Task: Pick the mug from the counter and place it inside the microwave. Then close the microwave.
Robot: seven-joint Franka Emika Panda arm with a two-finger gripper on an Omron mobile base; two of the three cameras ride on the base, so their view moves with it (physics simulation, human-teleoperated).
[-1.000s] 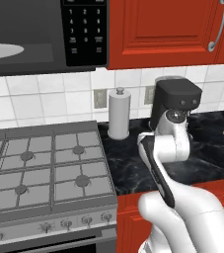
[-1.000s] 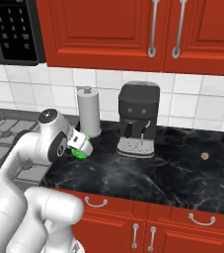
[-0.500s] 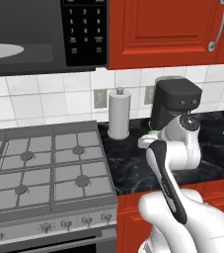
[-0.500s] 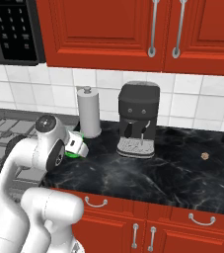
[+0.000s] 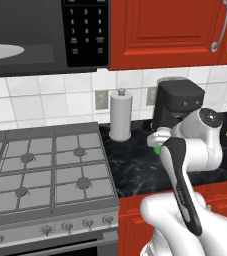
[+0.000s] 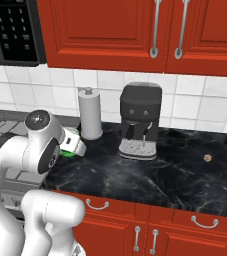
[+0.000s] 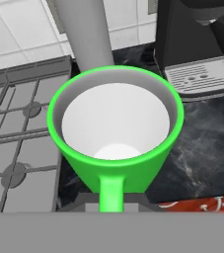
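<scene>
Since a second ago, the mug [image 7: 116, 133] has been lifted a little higher and swung. It is held up above the surface [image 6: 150, 175], near its left edge by the stove [image 5: 40, 175]. The tool [image 7: 112, 200] is clenched on the mug's handle side. The mug is judged small, light, hard and a bit slippery. Open room is seen up toward the microwave [image 5: 30, 35].

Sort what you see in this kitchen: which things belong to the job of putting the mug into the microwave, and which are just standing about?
Job: mug, held by the shut gripper; microwave; counter.
Bystanders: paper towel roll; coffee machine; gas stovetop; red cabinets.
</scene>
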